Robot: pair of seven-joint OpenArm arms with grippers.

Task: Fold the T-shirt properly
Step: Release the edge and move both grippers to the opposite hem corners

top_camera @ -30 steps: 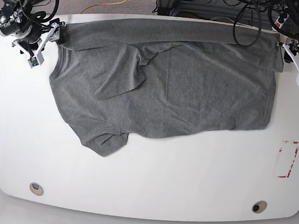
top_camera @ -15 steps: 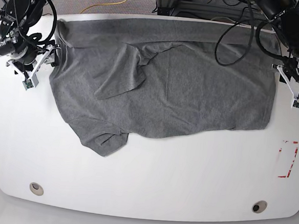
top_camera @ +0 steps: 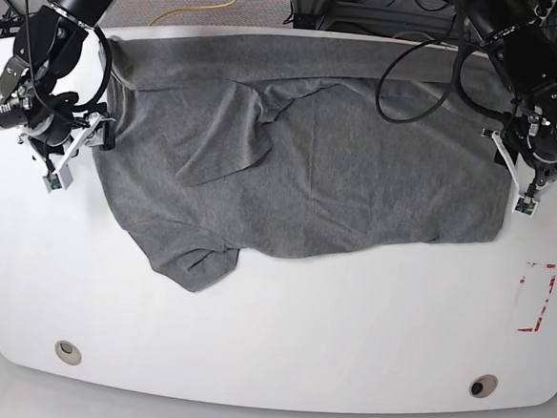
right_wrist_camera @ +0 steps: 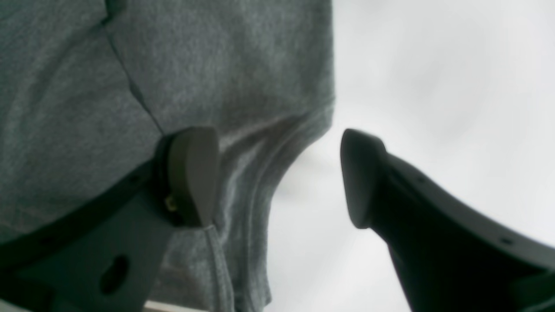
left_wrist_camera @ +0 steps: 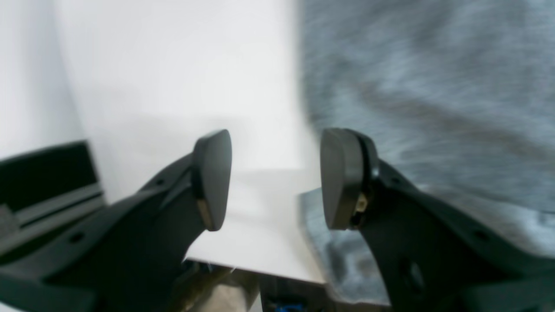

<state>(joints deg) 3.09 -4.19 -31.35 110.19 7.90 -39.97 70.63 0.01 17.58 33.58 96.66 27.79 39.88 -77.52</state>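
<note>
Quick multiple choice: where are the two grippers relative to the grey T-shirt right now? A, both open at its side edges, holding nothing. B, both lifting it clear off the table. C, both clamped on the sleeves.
A: the left gripper and right gripper show open jaws with no cloth between them, beside the T-shirt lying on the table.

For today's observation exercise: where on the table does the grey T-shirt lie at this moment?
In the base view the T-shirt covers the far half of the white table, spanning between the right gripper at that view's left and the left gripper at its right.
</note>
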